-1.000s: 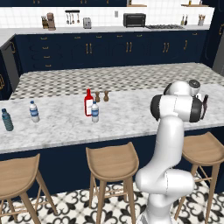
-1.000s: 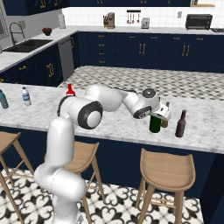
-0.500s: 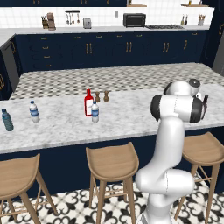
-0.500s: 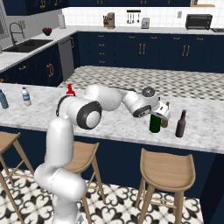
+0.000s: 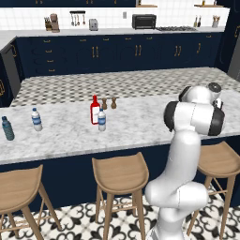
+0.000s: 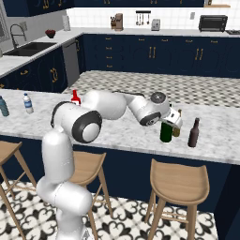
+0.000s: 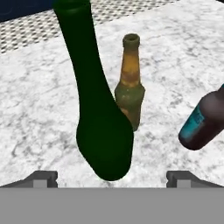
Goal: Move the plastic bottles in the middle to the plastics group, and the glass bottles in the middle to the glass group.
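Three bottles stand close before our gripper (image 7: 111, 177), whose two finger tips (image 7: 43, 177) stand wide apart at the bottom of the hand view with nothing between them. Nearest to it, between the tips and just ahead, we find the green wine bottle (image 7: 98, 109) free of the fingers, resting on the marble counter (image 7: 39, 100). In the right base view the same wine bottle (image 6: 166, 131) stands upright directly under the hand; the gripper (image 6: 174, 123) is largely masked there by the wrist, so we would only say it appears to sit just above the bottle's shoulder.

Just behind the wine bottle and slightly to one side we note the olive-amber bottle (image 7: 129, 85), so near that we cannot tell whether the two touch. In the right base view this bottle (image 6: 176, 127) stands beside the wine bottle. The dark brown bottle (image 7: 203, 120) lies off to the gripper's right in the hand view, apart from the other two; the right base view shows it (image 6: 193, 133) upright.

Well away from the gripper, along the counter on the arm's left, we record the red bottle (image 5: 95, 110) and the small clear water bottle (image 5: 101, 120) just beside one another, with two brown shakers (image 5: 108, 103) a little behind them. Farther still in that direction stand the clear bottle with white cap (image 5: 36, 119) and the teal-blue bottle (image 5: 7, 128), near each other.
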